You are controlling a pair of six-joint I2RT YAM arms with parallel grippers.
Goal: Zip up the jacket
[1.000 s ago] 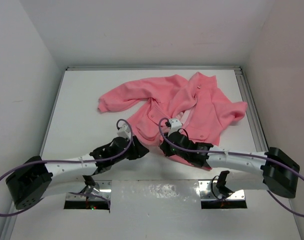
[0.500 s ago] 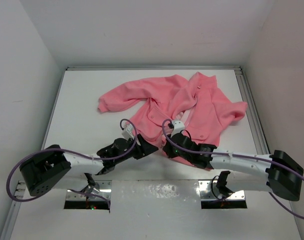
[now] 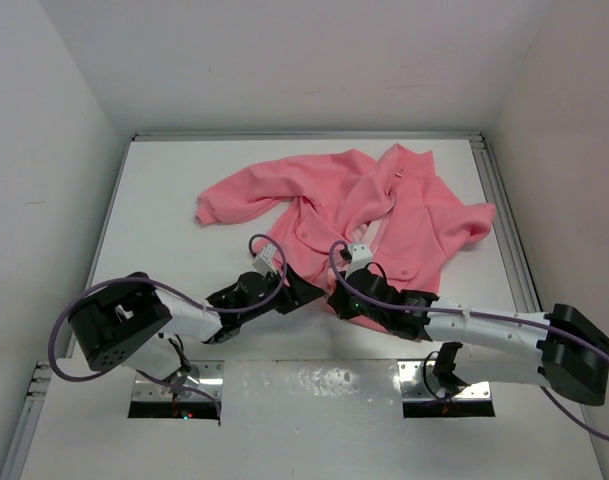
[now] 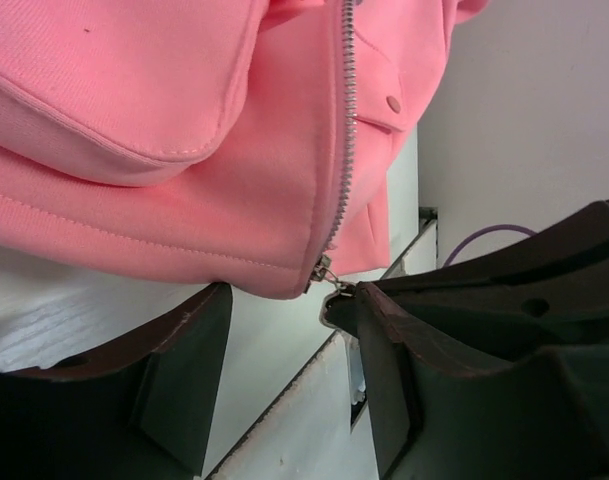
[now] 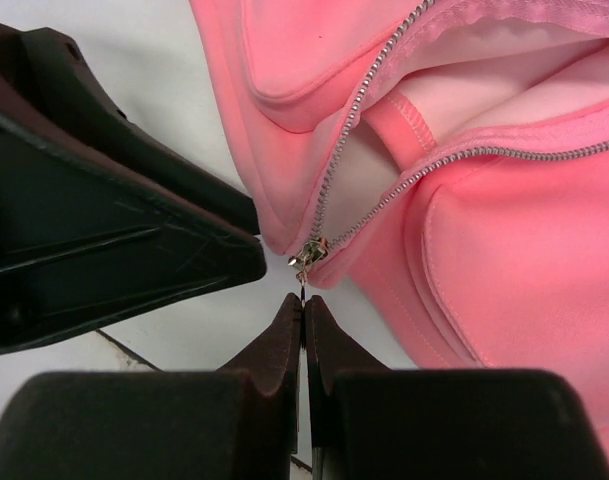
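Note:
The salmon-pink jacket point(image 3: 404, 205) lies crumpled on the white table, collar far, hem near, its front open above the slider. My right gripper point(image 5: 304, 300) is shut on the metal pull hanging from the zipper slider point(image 5: 310, 252) at the hem's bottom corner. In the top view it is at the hem's near edge point(image 3: 337, 301). My left gripper point(image 4: 289, 312) is open, its fingers either side of the hem corner just below the slider point(image 4: 324, 266), not touching the cloth. It sits just left of the right gripper point(image 3: 306, 293). The zipper teeth point(image 5: 384, 195) part above the slider.
Two metal base plates point(image 3: 174, 385) point(image 3: 449, 385) sit at the near edge. Raised rails run along the table's right side point(image 3: 504, 215) and back. The jacket's sleeve point(image 3: 234, 200) stretches left. White walls close in on three sides.
The left arm swung right, bringing its gripper up to the hem corner, and its jaws widened. The right gripper stayed shut on the pull and drew slightly nearer.

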